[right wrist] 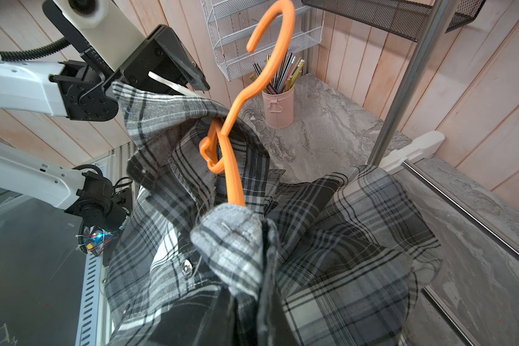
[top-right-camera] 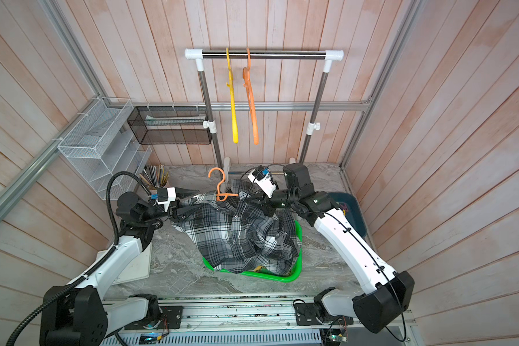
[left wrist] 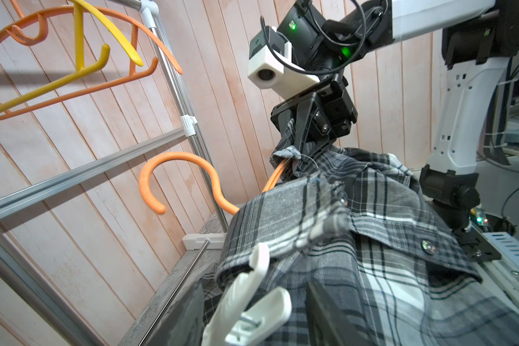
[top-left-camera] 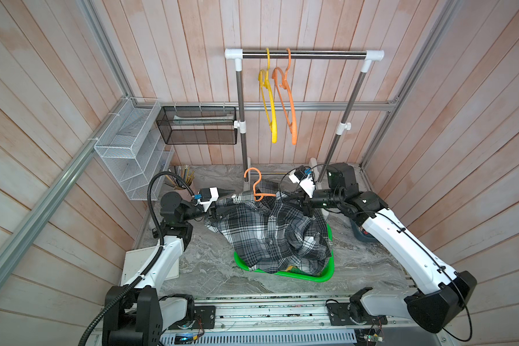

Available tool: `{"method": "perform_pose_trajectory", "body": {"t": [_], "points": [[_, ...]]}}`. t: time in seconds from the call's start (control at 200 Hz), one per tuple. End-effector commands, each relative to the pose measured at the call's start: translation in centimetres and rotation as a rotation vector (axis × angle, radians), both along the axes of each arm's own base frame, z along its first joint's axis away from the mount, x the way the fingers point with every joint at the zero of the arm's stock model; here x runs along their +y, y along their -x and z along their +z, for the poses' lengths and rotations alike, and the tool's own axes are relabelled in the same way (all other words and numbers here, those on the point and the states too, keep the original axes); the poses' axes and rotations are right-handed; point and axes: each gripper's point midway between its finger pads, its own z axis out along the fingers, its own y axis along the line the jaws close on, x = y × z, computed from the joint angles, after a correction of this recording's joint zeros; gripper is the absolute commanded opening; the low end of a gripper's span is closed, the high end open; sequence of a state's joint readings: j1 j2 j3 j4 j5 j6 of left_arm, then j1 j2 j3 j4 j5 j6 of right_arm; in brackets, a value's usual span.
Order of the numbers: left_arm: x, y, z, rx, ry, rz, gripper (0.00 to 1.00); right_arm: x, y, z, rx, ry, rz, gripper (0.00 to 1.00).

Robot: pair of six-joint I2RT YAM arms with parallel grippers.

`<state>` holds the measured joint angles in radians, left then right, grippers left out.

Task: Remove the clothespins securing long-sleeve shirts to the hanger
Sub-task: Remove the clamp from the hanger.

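Dark fingers (left wrist: 327, 314) of the left gripper (left wrist: 253, 287) flank a white plastic clothespin (left wrist: 249, 302) with a wire spring. The pin's tips bite a folded edge of the shirt (top-left-camera: 270, 233), a grey-black-white plaid weave. Whether the fingers press the pin, I cannot tell. The right gripper (left wrist: 306, 149) is clamped tight on bunched cloth where the smooth orange plastic hanger (right wrist: 231, 167) runs under it. The hanger's round hook sticks up free. The limp shirt drapes into a glossy green basket (top-left-camera: 321, 277) on the grey marbled table (top-left-camera: 210, 263).
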<state>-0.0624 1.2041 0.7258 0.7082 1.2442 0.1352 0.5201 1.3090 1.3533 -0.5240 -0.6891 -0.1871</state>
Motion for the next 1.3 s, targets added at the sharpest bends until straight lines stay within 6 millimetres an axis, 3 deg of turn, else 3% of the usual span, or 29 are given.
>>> {"method": "perform_pose_trajectory", "body": {"t": [0.0, 0.215, 0.43, 0.695, 0.84, 1.045, 1.2, 1.296], "points": [[-0.3, -0.4, 0.7, -0.036, -0.010, 0.011, 0.49, 0.4, 0.4, 1.8, -0.028, -0.039, 0.033, 0.00], [-0.6, -0.3, 1.1, -0.044, -0.012, 0.003, 0.31, 0.4, 0.5, 1.4, -0.021, -0.030, 0.032, 0.00], [-0.6, -0.5, 1.2, -0.041, -0.023, 0.014, 0.00, 0.3, 0.4, 1.2, -0.018, -0.028, 0.023, 0.00], [0.2, -1.2, 2.3, -0.082, -0.018, 0.110, 0.00, -0.3, 0.1, -0.3, 0.014, -0.012, -0.035, 0.00], [1.8, -2.0, 4.5, -0.134, 0.033, 0.230, 0.00, -1.7, -0.3, -3.0, 0.083, -0.006, -0.127, 0.00], [3.3, -2.1, 8.6, -0.141, 0.185, 0.341, 0.00, -3.2, 0.7, -9.0, 0.228, -0.008, -0.235, 0.00], [1.8, -1.5, 10.5, -0.085, 0.249, 0.358, 0.00, -5.3, 0.2, -14.1, 0.326, 0.023, -0.424, 0.00], [0.0, -1.5, 10.3, -0.027, 0.250, 0.405, 0.00, -6.9, -0.5, -15.4, 0.333, 0.057, -0.539, 0.28]]}}
